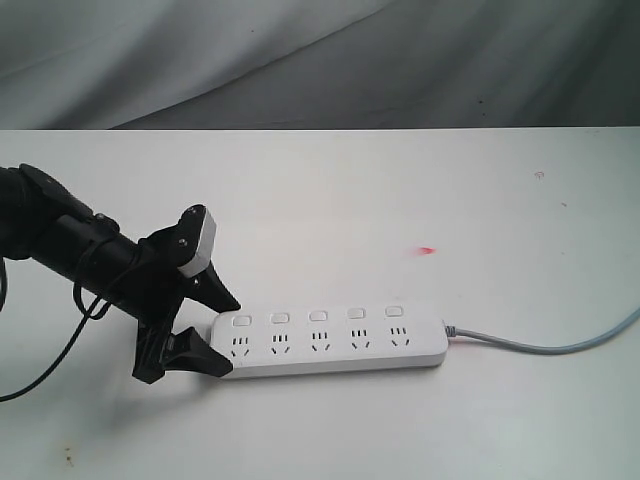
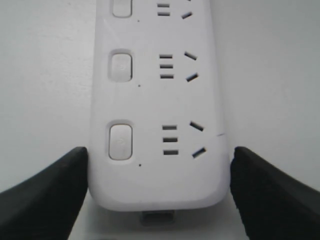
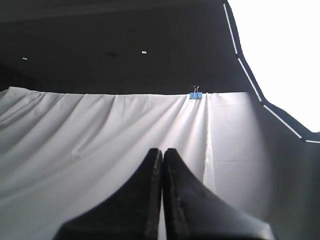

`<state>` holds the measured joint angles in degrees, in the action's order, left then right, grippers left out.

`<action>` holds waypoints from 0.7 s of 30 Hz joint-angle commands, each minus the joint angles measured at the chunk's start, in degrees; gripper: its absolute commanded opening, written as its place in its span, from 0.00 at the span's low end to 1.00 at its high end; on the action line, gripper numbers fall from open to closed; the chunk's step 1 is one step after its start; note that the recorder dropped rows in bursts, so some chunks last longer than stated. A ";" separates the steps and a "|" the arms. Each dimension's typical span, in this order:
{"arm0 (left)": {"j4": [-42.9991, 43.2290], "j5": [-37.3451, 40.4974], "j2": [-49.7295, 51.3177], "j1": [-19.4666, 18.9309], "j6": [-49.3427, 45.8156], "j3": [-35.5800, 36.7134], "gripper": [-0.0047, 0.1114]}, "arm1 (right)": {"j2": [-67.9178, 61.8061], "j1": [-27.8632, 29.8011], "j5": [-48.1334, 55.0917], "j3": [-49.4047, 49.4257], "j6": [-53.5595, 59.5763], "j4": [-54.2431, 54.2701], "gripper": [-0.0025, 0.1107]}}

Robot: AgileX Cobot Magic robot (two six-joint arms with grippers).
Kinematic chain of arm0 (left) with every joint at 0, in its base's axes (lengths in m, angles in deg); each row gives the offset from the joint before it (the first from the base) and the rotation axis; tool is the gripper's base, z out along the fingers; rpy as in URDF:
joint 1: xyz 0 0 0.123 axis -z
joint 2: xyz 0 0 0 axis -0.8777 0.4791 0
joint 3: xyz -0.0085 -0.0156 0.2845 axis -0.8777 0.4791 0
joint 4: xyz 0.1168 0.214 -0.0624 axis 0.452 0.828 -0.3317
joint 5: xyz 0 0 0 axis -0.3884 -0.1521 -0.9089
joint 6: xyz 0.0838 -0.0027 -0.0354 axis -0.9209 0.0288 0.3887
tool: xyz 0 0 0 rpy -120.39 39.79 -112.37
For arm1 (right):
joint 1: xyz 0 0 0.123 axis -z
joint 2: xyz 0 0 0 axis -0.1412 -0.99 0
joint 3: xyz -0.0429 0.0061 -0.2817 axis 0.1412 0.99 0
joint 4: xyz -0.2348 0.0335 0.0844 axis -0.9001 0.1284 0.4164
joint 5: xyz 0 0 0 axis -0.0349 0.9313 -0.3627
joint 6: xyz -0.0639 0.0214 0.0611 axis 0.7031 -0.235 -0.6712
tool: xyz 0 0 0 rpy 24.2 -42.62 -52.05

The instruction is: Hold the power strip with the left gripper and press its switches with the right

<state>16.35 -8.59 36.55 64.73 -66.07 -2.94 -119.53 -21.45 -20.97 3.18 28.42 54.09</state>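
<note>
Power strip [image 1: 330,343] lay lengthwise across the table [image 1: 400,200], cord [image 1: 560,348] trailing right. The left gripper [image 1: 232,338] flanked its left end, jaws closed on both edges. The right gripper [image 3: 161,165] sat closed, empty.

I see my left arm [image 1: 70,245], matte black, with a thin black cable [image 1: 70,340] looping below; left gripper [image 1: 233,338]: two pointed black wedges, white-grey rounded module [image 1: 200,238]. Right gripper [image 3: 161,151]: narrow black wedges.

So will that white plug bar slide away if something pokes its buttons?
Maybe a little: the power strip lies flat on a smooth table, so it could skid. It looks stiff and low, so tipping seems unlikely. Its grey cord looks floppy and probably won't anchor it.
</note>
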 commanded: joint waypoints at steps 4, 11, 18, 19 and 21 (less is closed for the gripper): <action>-0.43 0.17 0.05 0.16 -0.40 -0.40 0.43 | 0.31 0.11 0.44 0.10 0.05 -0.01 0.02; -0.43 0.17 0.05 0.16 -0.40 -0.40 0.43 | 0.45 0.11 -3.80 0.10 -1.74 2.16 0.02; -0.43 0.17 0.05 0.16 -0.40 -0.40 0.43 | 5.06 4.10 -5.14 6.90 -23.61 10.84 0.02; -0.43 0.17 0.05 0.16 -0.40 -0.40 0.43 | 5.60 5.27 -3.72 9.05 -25.10 10.35 0.02; -0.43 0.17 0.05 0.16 -0.40 -0.40 0.43 | 7.75 8.47 2.34 16.17 -33.49 6.71 0.02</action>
<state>16.35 -8.59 36.55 64.73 -66.07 -2.94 -113.29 -15.35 -23.96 13.56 2.35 63.89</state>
